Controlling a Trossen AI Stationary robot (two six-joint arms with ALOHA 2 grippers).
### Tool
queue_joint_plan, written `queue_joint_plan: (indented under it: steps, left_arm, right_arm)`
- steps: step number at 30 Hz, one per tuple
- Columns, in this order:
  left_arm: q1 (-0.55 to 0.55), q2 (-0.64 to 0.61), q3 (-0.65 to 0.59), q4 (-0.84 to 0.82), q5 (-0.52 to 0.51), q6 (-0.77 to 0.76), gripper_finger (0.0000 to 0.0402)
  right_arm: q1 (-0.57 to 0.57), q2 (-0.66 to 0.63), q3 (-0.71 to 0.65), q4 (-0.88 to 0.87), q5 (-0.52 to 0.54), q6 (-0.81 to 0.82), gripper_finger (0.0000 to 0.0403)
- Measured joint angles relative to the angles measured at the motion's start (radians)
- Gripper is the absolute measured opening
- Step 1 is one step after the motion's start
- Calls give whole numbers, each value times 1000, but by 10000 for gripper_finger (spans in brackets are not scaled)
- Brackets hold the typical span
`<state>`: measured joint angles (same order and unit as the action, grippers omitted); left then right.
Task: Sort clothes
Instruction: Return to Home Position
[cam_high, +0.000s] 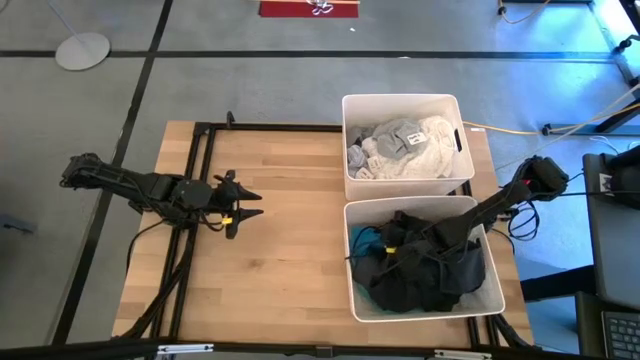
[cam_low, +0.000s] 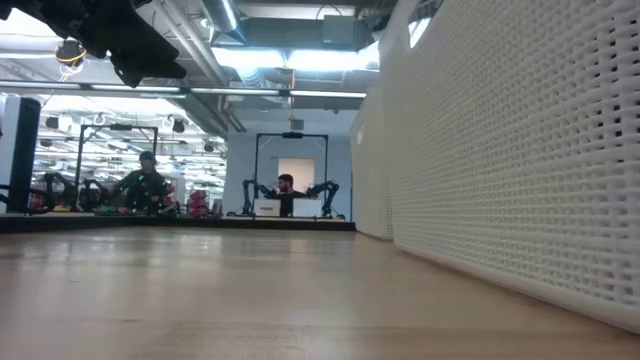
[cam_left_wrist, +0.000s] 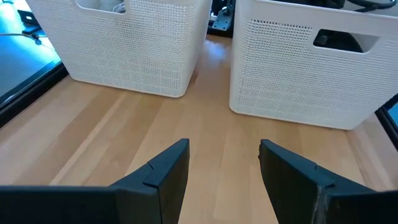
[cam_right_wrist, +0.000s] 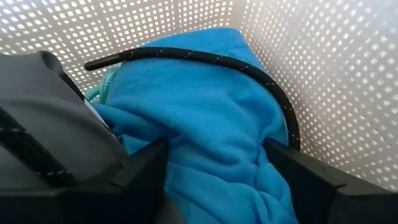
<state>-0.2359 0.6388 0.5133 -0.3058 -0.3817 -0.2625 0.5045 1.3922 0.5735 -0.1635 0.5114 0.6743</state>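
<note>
The left pincer (cam_high: 258, 203) hangs over the bare left half of the wooden bench (cam_high: 290, 290). Its 2 fingers (cam_left_wrist: 168, 171) are partly open with nothing between them, and they point toward 2 white bins. In the low view this arm shows only at the upper left, and people sit at desks far back in the room.

The bins stand side by side on the right part of the bench, close together. The upper bin (cam_high: 400, 97) holds the light clothes (cam_high: 405, 148), a heap of white, cream and grey pieces. The lower bin (cam_high: 425, 314) holds the dark clothes (cam_high: 430, 275), black and dark grey, with a teal garment (cam_right_wrist: 211, 93) at its left end.

The right arm reaches in from the bench's right edge, and the right pincer (cam_high: 385, 245) is down inside the lower bin. Its fingers stand well apart on either side of a fold of the teal garment, not closed on it. A black cord (cam_right_wrist: 249, 68) curves over that fabric.
</note>
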Motion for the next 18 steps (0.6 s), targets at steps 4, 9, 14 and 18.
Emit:
queue_joint_plan:
  steps: [4, 9, 14, 18]
  left_arm:
    - [0, 8, 0, 0, 0, 0, 182]
    - [0, 32, -22, 0, 0, -19, 182]
    - [0, 39, -26, 8, 0, -38, 182]
    - [0, 33, -26, 13, 0, -34, 182]
  right_arm:
    - [0, 0, -33, 14, -4, 4, 262]
    - [-1, -4, -52, 50, -1, 9, 262]
    - [-1, -53, 61, -51, -35, -68, 262]
    - [-1, -125, 202, -187, -52, -90, 262]
